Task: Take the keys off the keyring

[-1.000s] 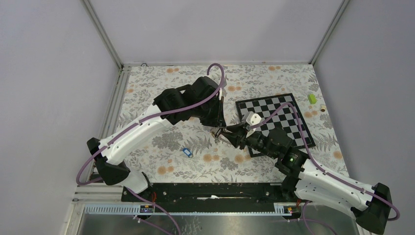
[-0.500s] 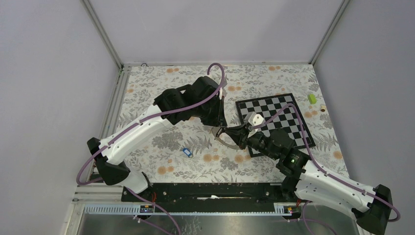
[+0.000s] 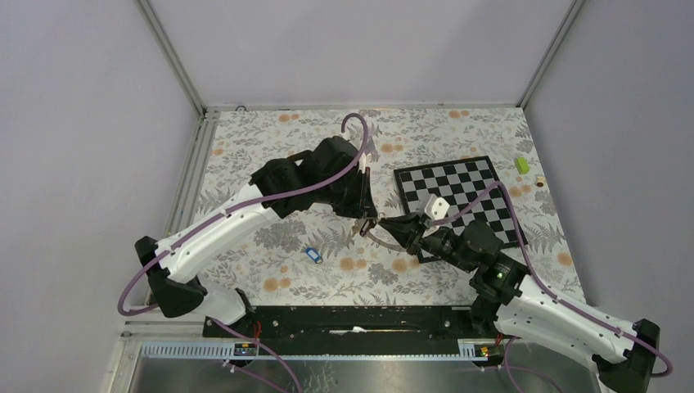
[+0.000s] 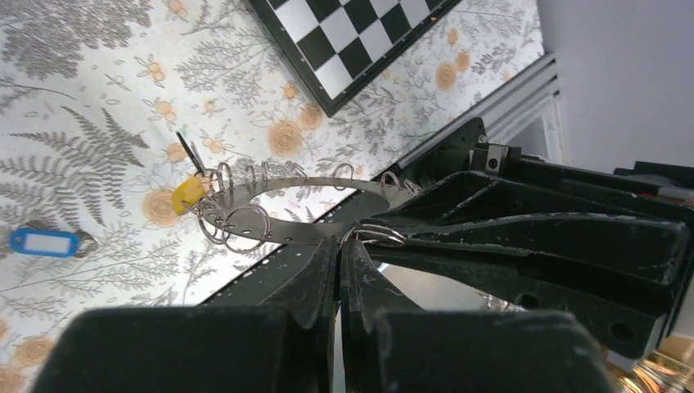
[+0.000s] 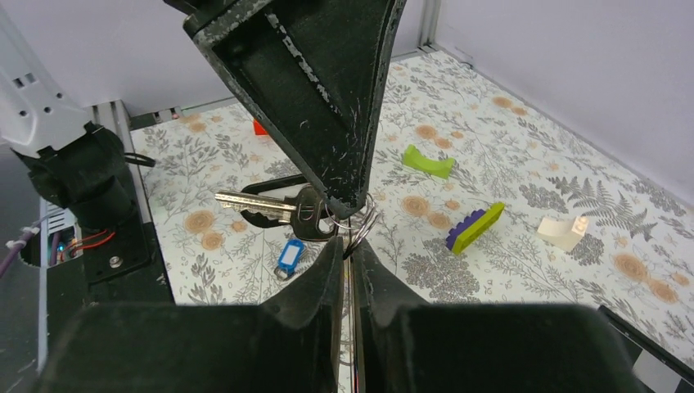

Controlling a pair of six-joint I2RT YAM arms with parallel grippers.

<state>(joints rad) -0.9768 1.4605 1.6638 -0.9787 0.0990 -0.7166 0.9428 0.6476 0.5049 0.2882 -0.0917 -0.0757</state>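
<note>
Left wrist view: the keyring point(image 4: 295, 182) is a wide, flat, silvery hoop held tilted in the air, with several small wire rings strung along its band. A yellow tag point(image 4: 187, 194) hangs at its far end. The left end effector point(image 4: 338, 246) has its fingers pressed together on the near side of the band. The right end effector point(image 5: 348, 250) comes in from the opposite side with its fingers almost together, pinching a small split ring point(image 5: 361, 223) right at the left fingertips.

Right wrist view: a silver key point(image 5: 262, 203) with a black head hangs beside that split ring.

Top external view: the hoop sits over the middle of the worktop point(image 3: 245, 147), just off the near left corner of the chessboard point(image 3: 466, 184). It shows there only as a thin arc. One blue key point(image 3: 311, 254) tag lies loose on the worktop, toward the near edge (well apart from the hoop).
</note>
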